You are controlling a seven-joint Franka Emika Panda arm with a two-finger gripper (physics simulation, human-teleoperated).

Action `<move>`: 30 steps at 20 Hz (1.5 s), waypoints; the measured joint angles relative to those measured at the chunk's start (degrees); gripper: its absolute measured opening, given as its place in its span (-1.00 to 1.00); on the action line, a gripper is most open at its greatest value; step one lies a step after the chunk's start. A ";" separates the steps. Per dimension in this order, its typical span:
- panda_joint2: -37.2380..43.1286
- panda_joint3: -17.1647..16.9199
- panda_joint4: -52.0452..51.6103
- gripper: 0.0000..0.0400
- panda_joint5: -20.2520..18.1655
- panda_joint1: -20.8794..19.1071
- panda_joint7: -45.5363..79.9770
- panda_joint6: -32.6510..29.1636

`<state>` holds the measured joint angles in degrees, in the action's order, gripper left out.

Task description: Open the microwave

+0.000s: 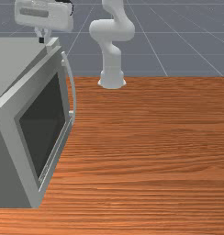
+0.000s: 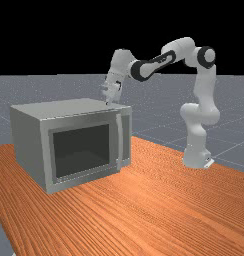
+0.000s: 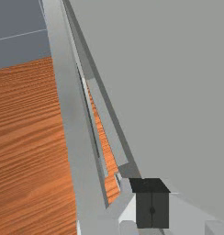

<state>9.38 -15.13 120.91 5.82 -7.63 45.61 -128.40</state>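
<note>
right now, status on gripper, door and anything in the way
Gripper shut, nothing held, at the microwave's top edge, handle side. Door ajar, narrow gap. Nothing seen blocking its swing.

Bright light; faint glare on table (image 2: 136, 187); microwave (image 2: 31, 150) side shaded.

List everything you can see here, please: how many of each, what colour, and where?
Microwave: one, grey, on the table, at the far view's left.
Door: one, grey, on the microwave's front, slightly ajar.
Window: one, dark, in the door.
Handle: one, pale grey, upright on the door.
Table: one, orange-brown wood, under the microwave.
Floor: one, grey with pale lines, beyond the table.
Backdrop: one, black, above the floor.
Arm: one, white with black parts, at the far view's right, reaching left.
Claw: one, white with black fingertips, over the microwave's front edge.
</note>
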 joint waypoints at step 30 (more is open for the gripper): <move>-23.73 20.73 -22.80 -1.00 6.81 8.22 14.86 3.90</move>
<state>-14.35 5.60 98.11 12.62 0.59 60.47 -124.49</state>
